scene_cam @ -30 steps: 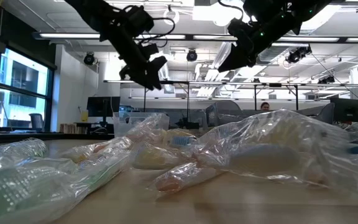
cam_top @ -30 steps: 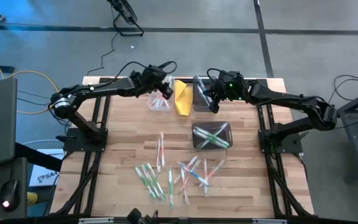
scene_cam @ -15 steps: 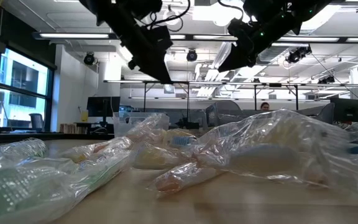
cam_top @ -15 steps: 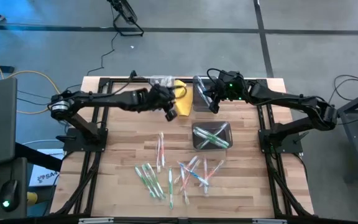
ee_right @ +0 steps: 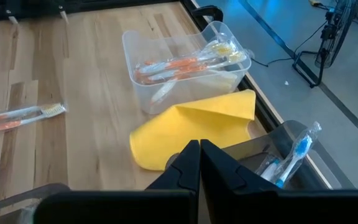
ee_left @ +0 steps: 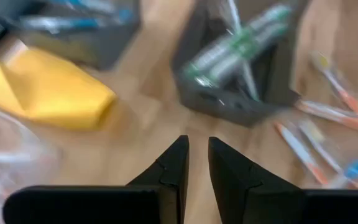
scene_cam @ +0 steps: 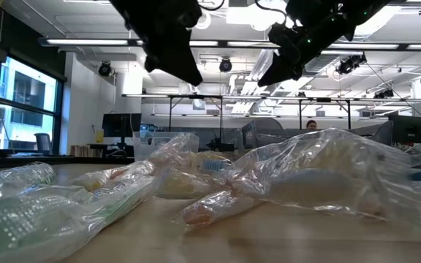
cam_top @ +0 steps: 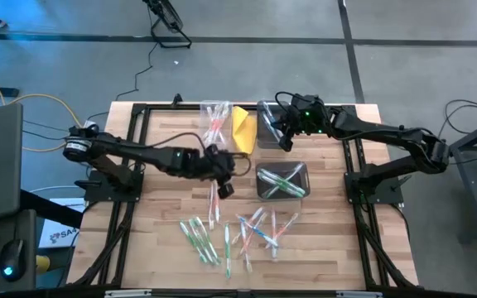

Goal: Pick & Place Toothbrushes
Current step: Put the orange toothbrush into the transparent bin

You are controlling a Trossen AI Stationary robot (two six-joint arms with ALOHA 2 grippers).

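Two bins near the yellow folded cloth (cam_top: 243, 130) already hold sorted toothbrushes: a clear bin (cam_top: 214, 122) just beside the cloth holds orange-handled ones, and a dark bin (cam_top: 282, 181) a little nearer the table's front than the cloth holds green ones. A third, grey bin (ee_right: 289, 151) touching the cloth's other side holds blue ones.

Loose toothbrushes (cam_top: 240, 234) lie scattered on the bare wood, well apart from the cloth toward the table's front edge. One pair (cam_top: 214, 201) lies alone between the cloth and that scatter, its long axis running front to back.

Left gripper (cam_top: 224, 184) hovers just beside the far end of that pair, between the cloth and the scatter. Its fingers (ee_left: 173, 169) stand a narrow gap apart with nothing between them. It is the nearer arm by a wide margin; judged from this, the pair lies just left of the jaws, and its long axis would have to cross the finger gap.

Right gripper (cam_top: 286, 138) waits above the grey bin, clenched on nothing.

Only the right wrist view shows the blue brush heads and the orange handles clearly. The low view shows crinkled clear wrappers (scene_cam: 320, 172) in the foreground and both arms overhead.
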